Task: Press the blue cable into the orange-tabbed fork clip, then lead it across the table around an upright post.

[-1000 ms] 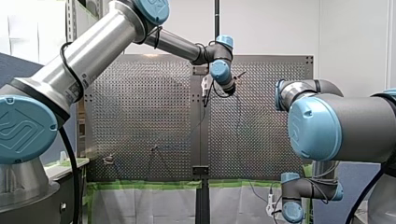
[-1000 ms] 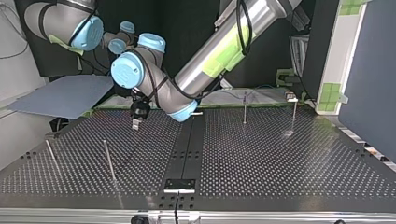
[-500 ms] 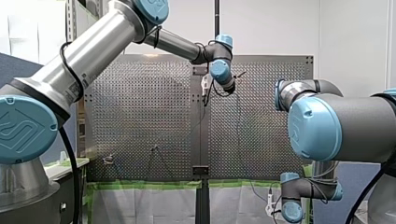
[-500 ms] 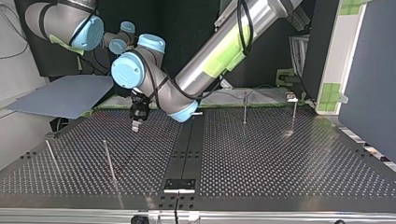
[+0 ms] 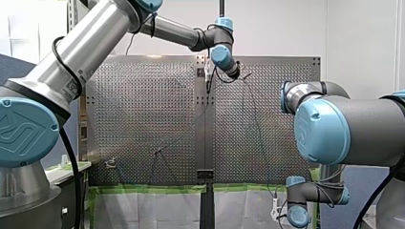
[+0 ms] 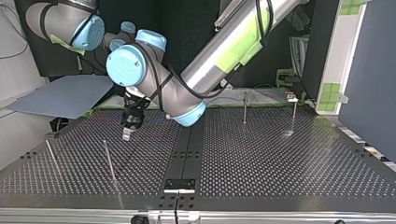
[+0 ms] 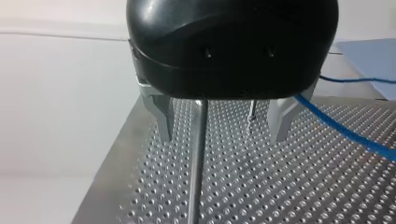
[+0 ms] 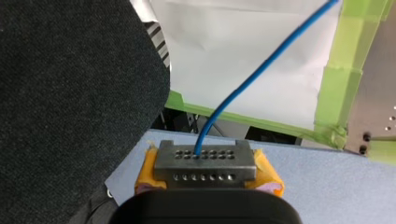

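Note:
My left gripper (image 7: pixel 219 135) is open, its two metal fingers (image 7: pixel 162 120) spread wide with nothing held. A thin upright post (image 7: pixel 197 163) lines up between them, and the blue cable (image 7: pixel 348 136) runs past one finger's outer side. In the top view this gripper (image 6: pixel 127 134) hangs over the table's left half, near a post (image 6: pixel 109 161). My right gripper (image 8: pixel 205 161) has yellow pads and is shut on the blue cable (image 8: pixel 261 65). It sits low off the table's near edge (image 5: pixel 275 210). A small clip (image 5: pixel 111 163) stands at the front view's lower left.
Other thin posts rise from the perforated table (image 6: pixel 261 154): one at the top view's far left (image 6: pixel 51 156), two at the back right (image 6: pixel 244 107) (image 6: pixel 294 112). A grey-blue sheet (image 6: pixel 65 95) lies off the table's left corner, and green tape (image 8: pixel 345 70) edges the board.
My left gripper has swung toward the top view's left and nearer that camera, rising in the front view. The cable toward my right gripper now runs straighter. My right arm has barely moved.

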